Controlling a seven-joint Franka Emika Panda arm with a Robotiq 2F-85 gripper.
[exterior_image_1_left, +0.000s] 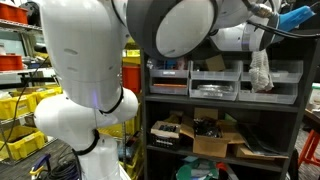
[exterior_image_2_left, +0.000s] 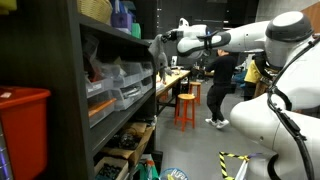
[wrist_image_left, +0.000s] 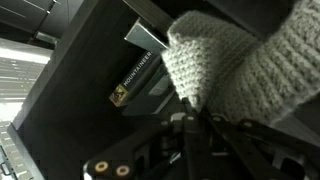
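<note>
In an exterior view, the gripper hangs at the upper right, in front of the top tier of a dark shelf unit, with its claw clamped together on the top of a knitted cloth. The pale grey cloth dangles straight down from the claw, in front of the grey bins that line the upper tier and near the unit's right edge. Whether it touches the bins cannot be told. Cardboard boxes lie on the tier below, and yellow crates are stacked at the far left, behind the white body of the robot arm. In an exterior view from along the front of the shelf unit, the gripper reaches in from the right and stops just beside the unit's front edge at the height of the upper tier. The knitted cloth droops beneath it, clear of the floor and apart from the lower tiers. A red bin sits at the near left corner. Farther back a person stands near an orange stool. In the wrist view the knitted cloth fills the upper right, its ribbed weave bunched above the dark fingers that are pinched shut on it. Beyond it lies a dark panel of the shelf unit bearing a small label with white lettering beside a small gold logo.
</note>
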